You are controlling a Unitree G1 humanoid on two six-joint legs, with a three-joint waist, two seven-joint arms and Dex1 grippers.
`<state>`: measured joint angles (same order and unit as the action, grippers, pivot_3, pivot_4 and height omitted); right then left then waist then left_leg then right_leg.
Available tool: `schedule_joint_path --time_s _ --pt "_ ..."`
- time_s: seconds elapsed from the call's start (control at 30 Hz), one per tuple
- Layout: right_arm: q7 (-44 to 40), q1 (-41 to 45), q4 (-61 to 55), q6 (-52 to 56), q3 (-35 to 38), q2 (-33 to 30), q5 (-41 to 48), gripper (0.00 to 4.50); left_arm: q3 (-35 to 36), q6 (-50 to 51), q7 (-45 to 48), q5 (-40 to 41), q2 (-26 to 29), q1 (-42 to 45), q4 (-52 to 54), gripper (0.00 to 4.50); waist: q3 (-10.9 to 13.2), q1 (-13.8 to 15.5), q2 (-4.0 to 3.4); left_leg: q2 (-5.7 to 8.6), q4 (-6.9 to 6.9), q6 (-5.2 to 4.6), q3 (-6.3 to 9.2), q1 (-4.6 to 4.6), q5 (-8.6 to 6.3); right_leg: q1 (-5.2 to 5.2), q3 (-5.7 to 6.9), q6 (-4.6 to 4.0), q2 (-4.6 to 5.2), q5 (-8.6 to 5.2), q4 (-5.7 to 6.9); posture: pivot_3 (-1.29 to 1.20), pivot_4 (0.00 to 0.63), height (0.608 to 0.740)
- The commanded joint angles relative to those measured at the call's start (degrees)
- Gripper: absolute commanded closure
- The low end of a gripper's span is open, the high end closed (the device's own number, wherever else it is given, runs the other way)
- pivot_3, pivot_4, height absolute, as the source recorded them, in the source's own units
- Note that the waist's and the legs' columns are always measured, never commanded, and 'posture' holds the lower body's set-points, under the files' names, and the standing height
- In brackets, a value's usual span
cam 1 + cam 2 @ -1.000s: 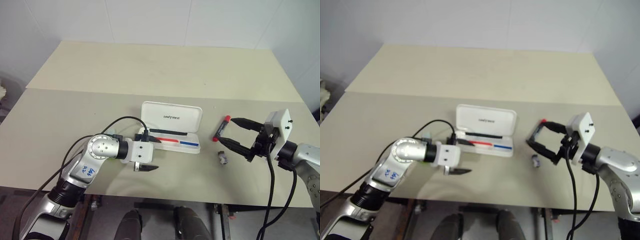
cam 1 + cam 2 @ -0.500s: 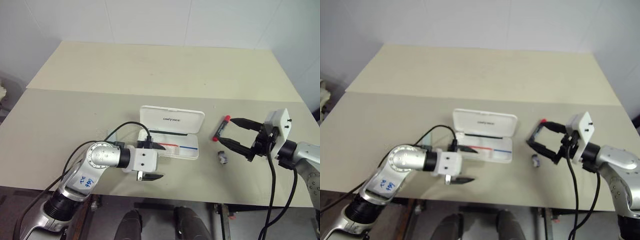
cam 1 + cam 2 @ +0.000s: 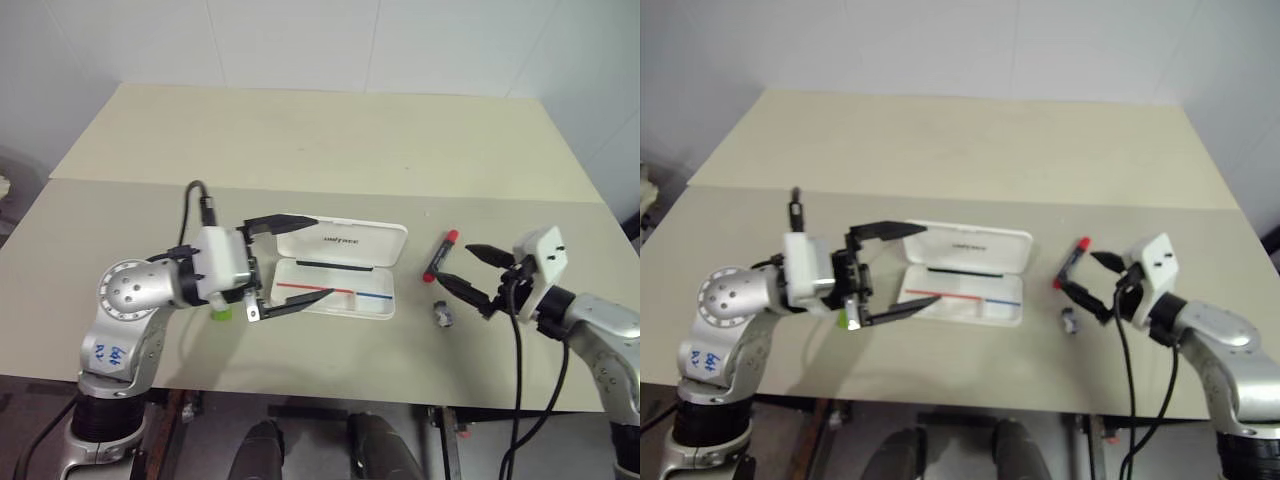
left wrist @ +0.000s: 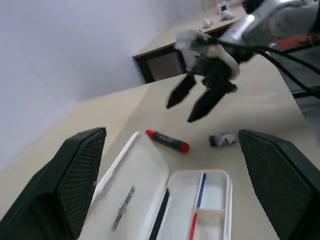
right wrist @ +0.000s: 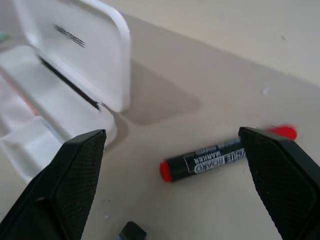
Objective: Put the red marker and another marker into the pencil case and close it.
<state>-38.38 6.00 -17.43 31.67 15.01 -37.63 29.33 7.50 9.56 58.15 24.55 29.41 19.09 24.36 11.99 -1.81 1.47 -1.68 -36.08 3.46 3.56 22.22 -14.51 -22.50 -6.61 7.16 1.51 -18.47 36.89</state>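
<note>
The white pencil case (image 3: 345, 243) lies open at mid-table, its lid laid back and a red and a blue stripe in its tray. My left gripper (image 3: 322, 256) hovers open above the case's left end, pointing right, with nothing between its fingers. Below that hand a lime-green bit of another marker (image 3: 222, 313) peeks out on the table. The red marker (image 3: 440, 256) lies right of the case. My right gripper (image 3: 455, 265) stands open just right of it, fingertips close to it and empty. In the right wrist view the red marker (image 5: 225, 155) lies between the fingers' lines.
A small grey lump (image 3: 443, 316) sits on the table just in front of the red marker. The beige table (image 3: 300, 150) stretches bare behind the case. Walls rise behind the table.
My left arm has risen almost straight up from beside the case's left front and swung its open gripper up over the case's left end, the green marker still mostly hidden. My right gripper has sunk a little.
</note>
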Motion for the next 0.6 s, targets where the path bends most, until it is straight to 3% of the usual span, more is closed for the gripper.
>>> schedule_joint_path --time_s 0.03,0.23,0.6 --pt "7.1 1.3 -0.6 0.4 -1.4 4.2 -2.5 0.0 5.5 -4.7 4.3 7.2 0.9 -0.8 -3.1 0.01 0.0 0.0 0.02 0.0 -0.02 0.0 0.0 0.0 0.0 0.01 0.0 0.0 0.0 0.0 0.0 0.0 0.15 0.74" --pt "15.8 4.8 1.8 1.7 -3.6 11.2 -6.2 0.0 10.8 -5.1 11.9 17.9 2.3 -3.2 -8.1 0.01 0.0 -0.1 0.01 0.0 -0.03 0.03 -0.1 0.0 -0.02 0.0 -0.04 -0.01 0.05 0.01 -0.04 0.0 0.15 0.74" --pt "24.8 9.0 10.0 2.1 -4.3 16.6 -11.9 0.0 14.0 -0.2 21.0 23.5 10.6 -6.3 -14.2 0.01 0.0 -0.4 0.0 -0.02 0.09 0.06 -0.09 0.01 -0.04 -0.08 -0.02 -0.12 0.05 -0.05 -0.05 0.0 0.15 0.74"
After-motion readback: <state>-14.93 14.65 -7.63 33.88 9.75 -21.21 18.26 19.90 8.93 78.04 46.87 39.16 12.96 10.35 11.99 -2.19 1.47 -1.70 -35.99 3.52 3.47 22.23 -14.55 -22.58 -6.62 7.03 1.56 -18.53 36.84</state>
